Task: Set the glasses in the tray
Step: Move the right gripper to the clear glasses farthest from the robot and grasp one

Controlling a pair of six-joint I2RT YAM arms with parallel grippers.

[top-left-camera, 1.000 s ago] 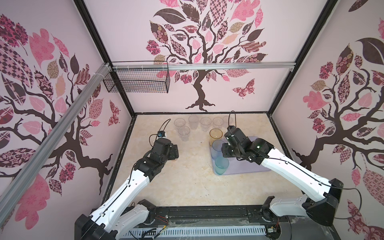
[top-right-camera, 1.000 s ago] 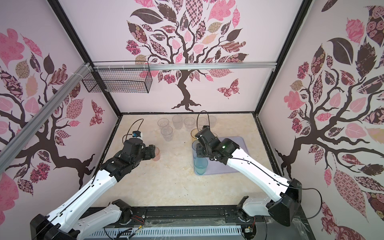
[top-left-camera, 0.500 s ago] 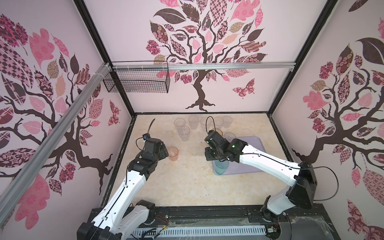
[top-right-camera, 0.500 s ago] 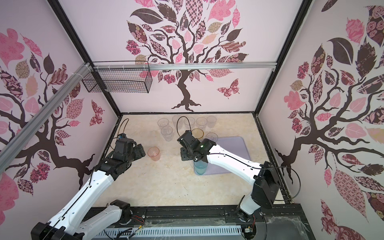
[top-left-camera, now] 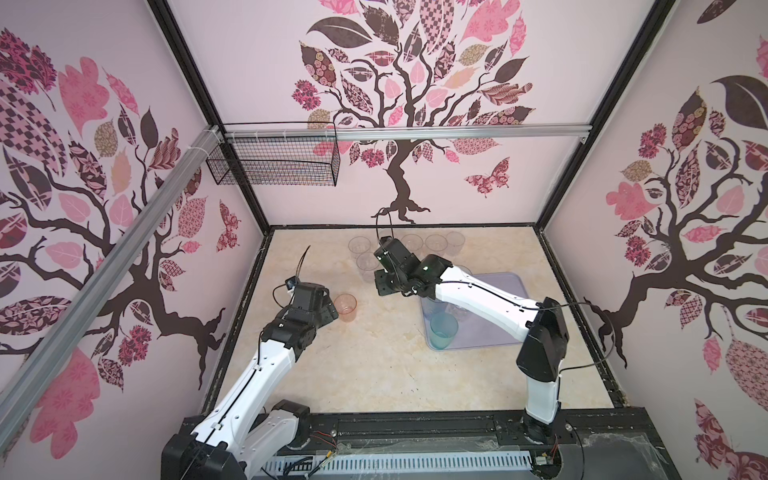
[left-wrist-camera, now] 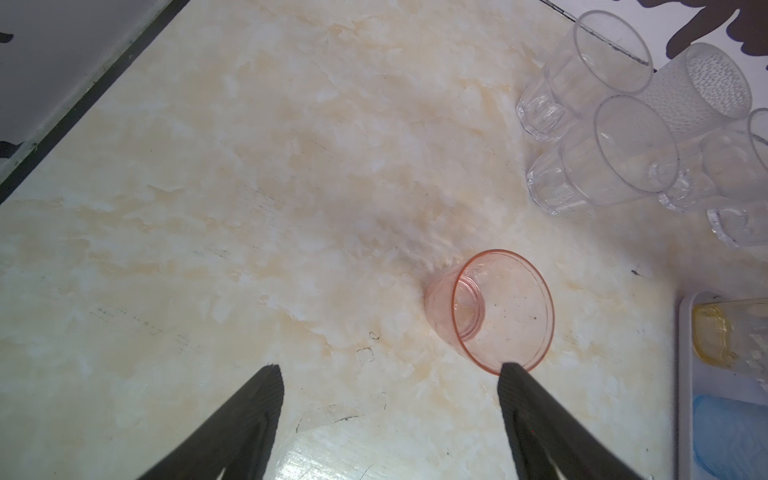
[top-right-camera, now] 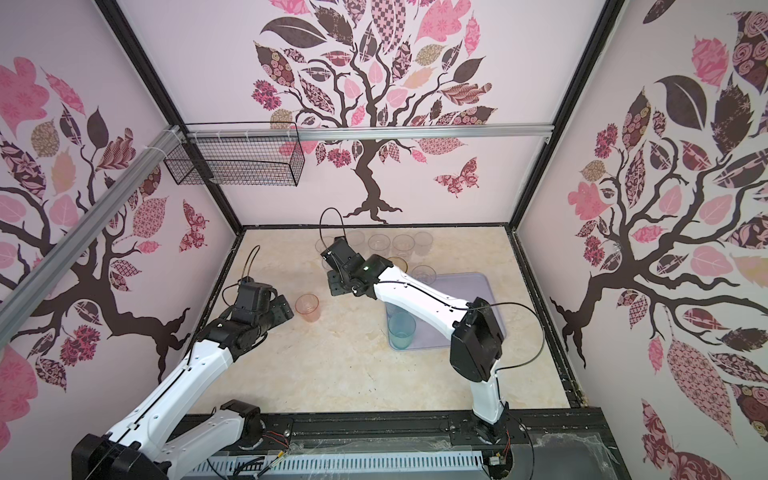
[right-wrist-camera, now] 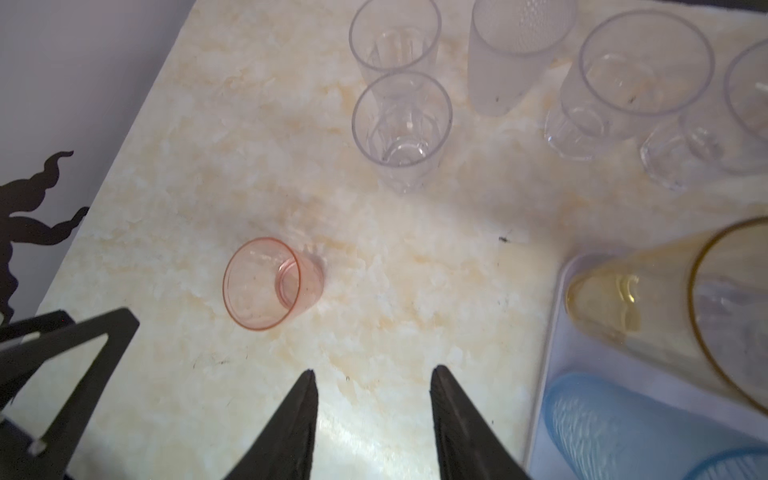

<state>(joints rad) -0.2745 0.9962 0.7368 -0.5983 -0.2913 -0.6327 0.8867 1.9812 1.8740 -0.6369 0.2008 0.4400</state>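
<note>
Standing upright toward 9 o'clock on the desk [top-left-camera: 374,374] in both top views, the pink glass [top-left-camera: 345,307] is outside the tray [top-left-camera: 513,332]. The tray lies at 3 o'clock with a teal glass [top-left-camera: 444,330] at its near corner, and a cluster of clear glasses [top-left-camera: 436,243] waits at 12 o'clock. The main risk, I judge, is a clash: the left arm leans toward the pink glass while the right heads for the clear ones, and if each presses in, the claws could strike each other or tip it over. The left claw [top-left-camera: 330,309] sits just beside the pink glass on a low, forward-stretched arm. The right claw [top-left-camera: 382,286] reaches across the middle from the 3 o'clock side, its forearm passing over the tray, so a careless swing could sweep the glasses standing there. In the left wrist view the left claw [left-wrist-camera: 388,368] is spread wide and empty. One fingertip [left-wrist-camera: 515,382] overlaps the pink glass's rim, though I cannot tell whether it touches. Closing from this offset would likely shove the light glass aside rather than catch it. In the right wrist view the right claw [right-wrist-camera: 372,370] is parted with nothing between and is well apart from the pink glass [right-wrist-camera: 266,284], with the left claw beyond it. An amber glass [right-wrist-camera: 644,299] and a blue glass [right-wrist-camera: 615,424] stand in the tray [right-wrist-camera: 548,353] just beside this claw, within easy reach of a bump.
</note>
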